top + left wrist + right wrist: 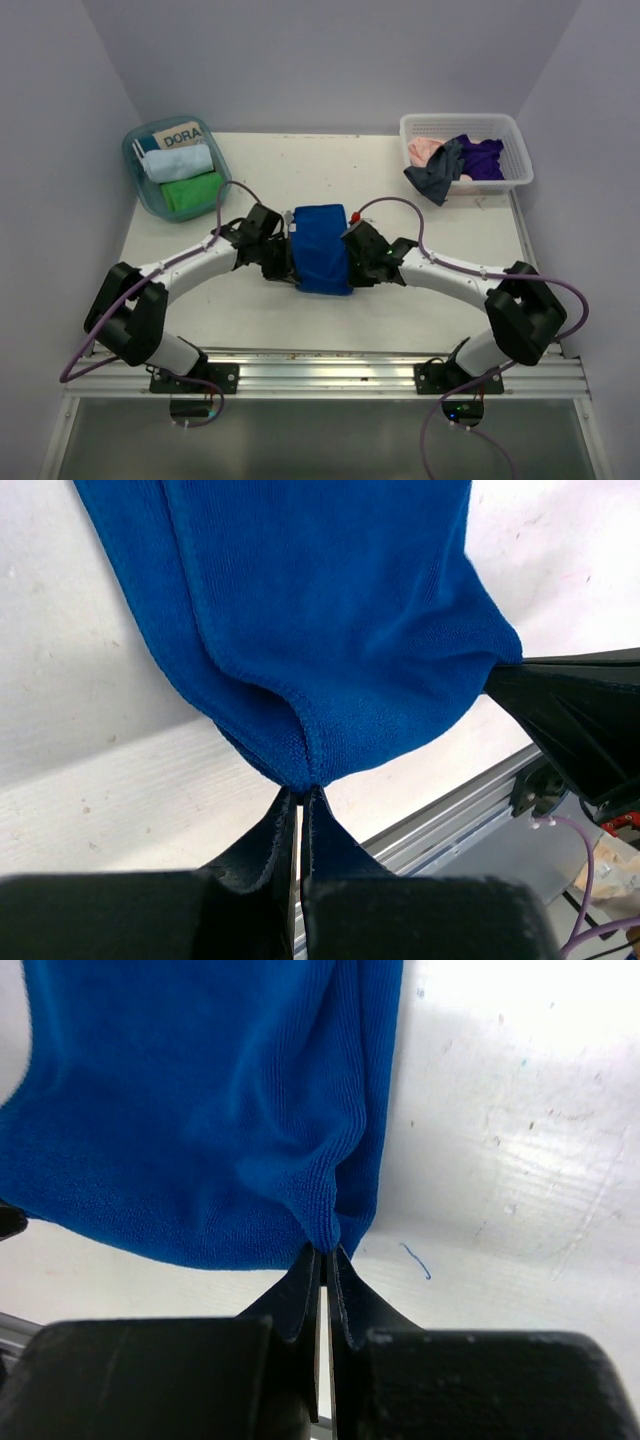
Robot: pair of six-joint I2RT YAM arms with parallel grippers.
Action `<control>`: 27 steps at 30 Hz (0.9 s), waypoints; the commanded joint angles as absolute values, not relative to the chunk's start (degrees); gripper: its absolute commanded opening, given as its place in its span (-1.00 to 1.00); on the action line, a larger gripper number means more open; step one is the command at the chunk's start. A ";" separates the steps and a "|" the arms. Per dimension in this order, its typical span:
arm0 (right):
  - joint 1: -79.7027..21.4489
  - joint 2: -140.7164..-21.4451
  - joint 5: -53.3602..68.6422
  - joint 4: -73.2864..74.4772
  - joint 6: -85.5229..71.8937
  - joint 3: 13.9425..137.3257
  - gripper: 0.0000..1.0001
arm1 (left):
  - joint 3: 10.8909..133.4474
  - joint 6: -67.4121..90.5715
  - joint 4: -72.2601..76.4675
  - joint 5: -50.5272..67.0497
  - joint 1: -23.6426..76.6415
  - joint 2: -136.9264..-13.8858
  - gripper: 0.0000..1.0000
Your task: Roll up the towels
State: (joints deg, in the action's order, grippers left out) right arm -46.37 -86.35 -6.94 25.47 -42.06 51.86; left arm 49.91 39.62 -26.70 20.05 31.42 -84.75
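White table (420, 200), pale walls on three sides. Left arm (190, 262) and right arm (450, 272) reach in to the middle, one at either side of the blue towel (322, 248). Towel lies mid-table as a narrow folded strip, not rolled.

Far left: tub (130, 160) holding a light blue roll, a green roll and a "DORA" roll. Three done, by the look.

Far right: basket (500, 185) with grey cloth (435, 178), purple cloth (485, 158) and pink cloth (425, 148) loose in a heap. Three to go, plus the blue.

Left gripper (302, 792) pinched tight on a corner of the towel's hem. Right gripper (325, 1252) likewise clamped on the edge at the opposite side. Rolling not yet begun.
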 commanded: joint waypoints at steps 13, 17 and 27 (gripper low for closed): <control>-41.92 -93.77 -10.19 25.58 -35.68 65.21 -1.00 | 59.50 39.55 -27.69 16.35 27.34 -92.37 -1.00; -41.31 -95.88 -10.11 25.05 -35.33 66.18 -1.00 | 60.99 39.55 -27.42 16.00 26.20 -94.57 -1.00; -39.20 -101.68 -10.55 24.26 -34.89 67.06 -1.00 | 62.14 39.29 -25.93 13.80 24.70 -99.75 -1.00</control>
